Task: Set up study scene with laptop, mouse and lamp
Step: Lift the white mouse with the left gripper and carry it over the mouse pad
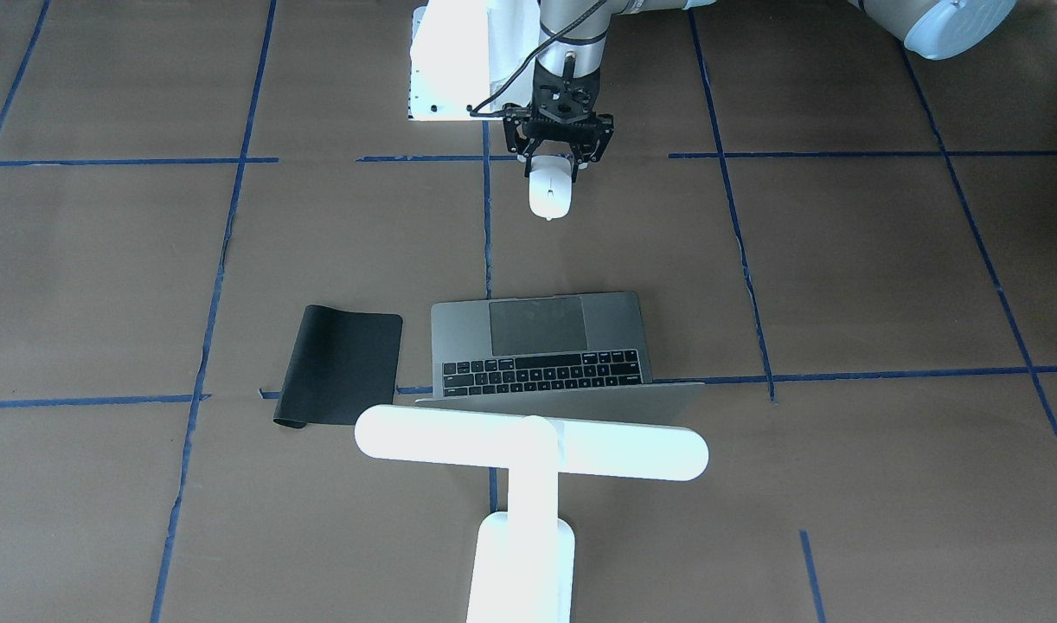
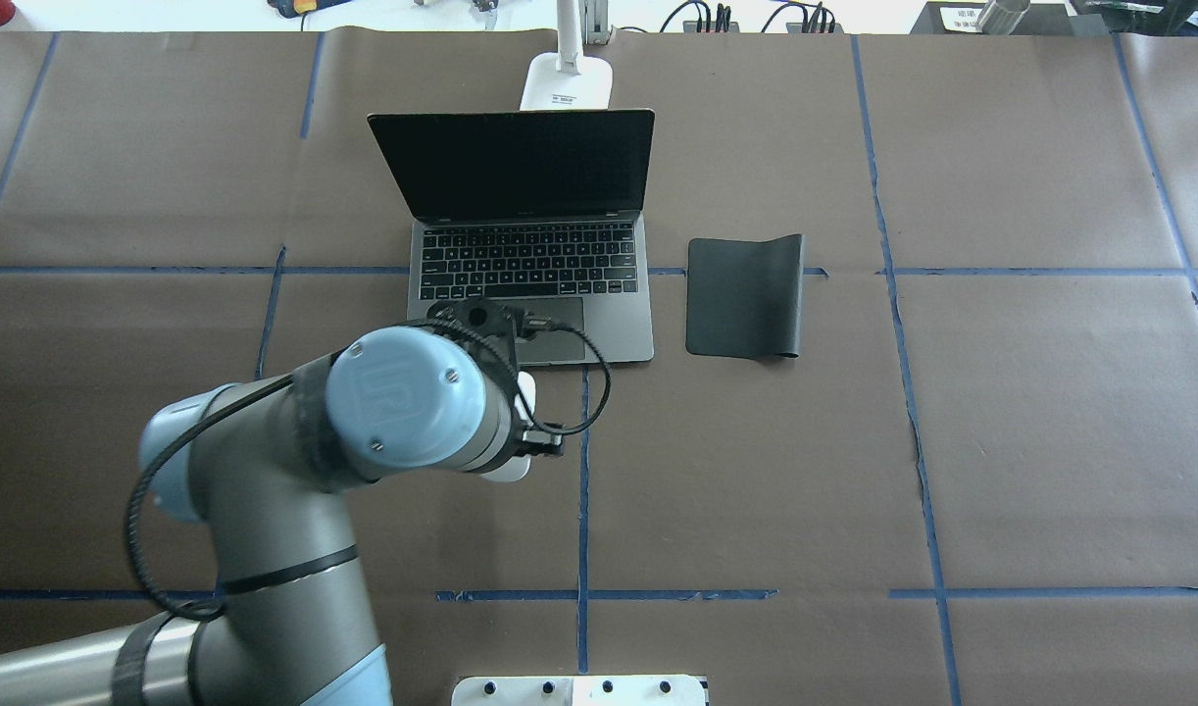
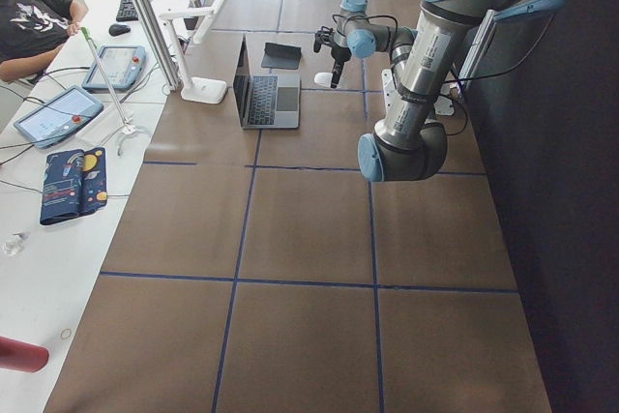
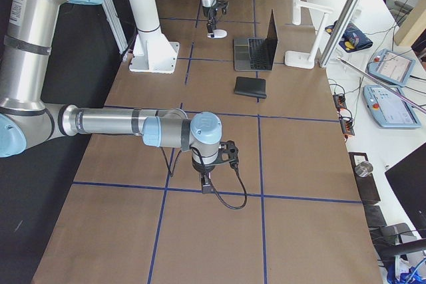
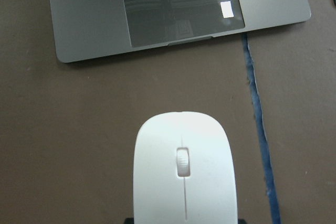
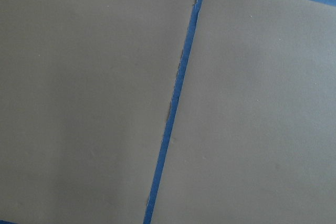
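Note:
The grey laptop (image 1: 537,346) stands open in the middle of the table, its screen (image 2: 511,162) black. The white T-shaped lamp (image 1: 528,454) stands just behind it, its base (image 2: 567,80) by the lid. My left gripper (image 1: 552,169) is shut on the rear end of the white mouse (image 1: 550,192) and holds it in front of the laptop's trackpad (image 5: 178,9). The mouse fills the lower left wrist view (image 5: 184,169). My right gripper (image 4: 208,185) hangs over bare table far to the right. I cannot tell whether it is open or shut.
A black soft mat (image 2: 744,294) lies flat beside the laptop on the robot's right, one edge curled up. The white boxy pedestal (image 1: 451,61) stands at the robot's side of the table. Blue tape lines (image 6: 173,108) cross the brown table cover.

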`<state>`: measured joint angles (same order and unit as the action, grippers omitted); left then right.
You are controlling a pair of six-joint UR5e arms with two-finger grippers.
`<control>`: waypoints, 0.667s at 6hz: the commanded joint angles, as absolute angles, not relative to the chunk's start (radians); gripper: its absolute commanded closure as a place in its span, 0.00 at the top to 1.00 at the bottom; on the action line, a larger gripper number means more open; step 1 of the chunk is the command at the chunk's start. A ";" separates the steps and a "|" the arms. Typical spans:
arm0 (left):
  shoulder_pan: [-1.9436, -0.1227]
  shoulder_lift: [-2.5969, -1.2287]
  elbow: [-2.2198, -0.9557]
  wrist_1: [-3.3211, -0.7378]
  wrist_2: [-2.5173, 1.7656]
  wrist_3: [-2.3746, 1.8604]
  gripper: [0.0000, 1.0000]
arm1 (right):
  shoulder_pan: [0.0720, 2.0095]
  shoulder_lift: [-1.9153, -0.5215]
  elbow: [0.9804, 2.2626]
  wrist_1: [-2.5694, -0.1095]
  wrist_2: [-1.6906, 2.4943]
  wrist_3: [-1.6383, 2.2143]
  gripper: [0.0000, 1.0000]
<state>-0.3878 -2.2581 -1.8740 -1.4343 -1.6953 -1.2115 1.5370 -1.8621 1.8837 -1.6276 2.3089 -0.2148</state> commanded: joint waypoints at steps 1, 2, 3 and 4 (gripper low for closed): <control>-0.446 -2.489 -1.600 -1.448 -1.713 -1.227 0.38 | 1.537 -1.864 1.884 -1.628 2.307 -0.213 1.00; -0.463 -2.594 -1.431 -1.501 -1.713 -1.229 0.38 | 1.539 -1.864 1.882 -1.628 2.307 -0.213 1.00; -0.465 -2.714 -1.226 -1.590 -1.713 -1.245 0.38 | 1.539 -1.864 1.881 -1.629 2.307 -0.212 1.00; -0.465 -2.847 -0.999 -1.674 -1.713 -1.274 0.38 | 1.539 -1.864 1.879 -1.629 2.307 -0.209 1.00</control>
